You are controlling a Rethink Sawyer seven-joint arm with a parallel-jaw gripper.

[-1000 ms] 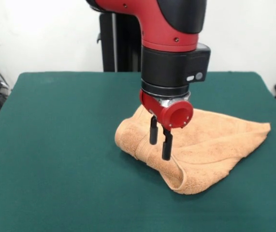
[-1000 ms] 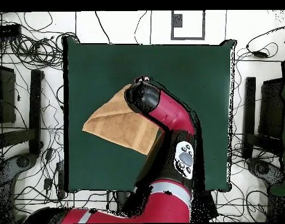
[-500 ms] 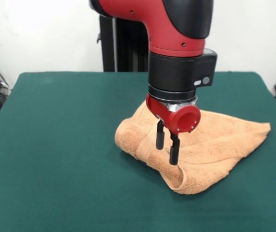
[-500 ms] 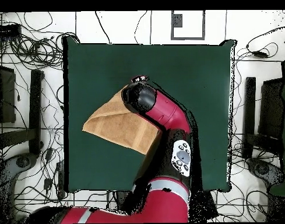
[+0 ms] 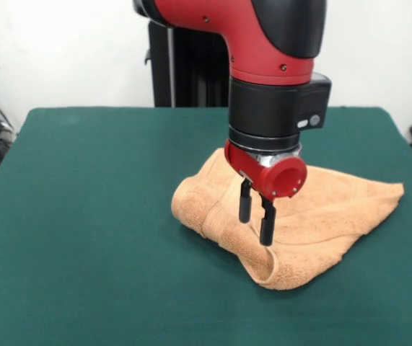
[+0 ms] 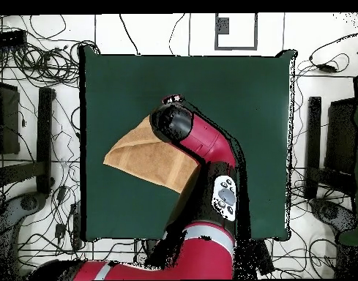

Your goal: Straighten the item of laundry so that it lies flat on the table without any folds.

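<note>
The orange-tan towel (image 5: 303,220) lies folded over on the green table (image 5: 83,216), with a rolled fold along its left and front edge. In the overhead view the towel (image 6: 145,157) shows as a folded wedge at the table's (image 6: 240,88) left centre. My gripper (image 5: 256,223) hangs just above the towel's folded front part, its two black fingers (image 5: 267,225) a little apart with nothing between them. From above, the arm's head (image 6: 170,123) covers the gripper and the towel's right corner.
Cables and stands surround the table in the overhead view (image 6: 35,66). Green cloth stretches wide to the left of the towel in the front view.
The gripper has drifted to the right over the towel in the front view. The towel has not moved.
</note>
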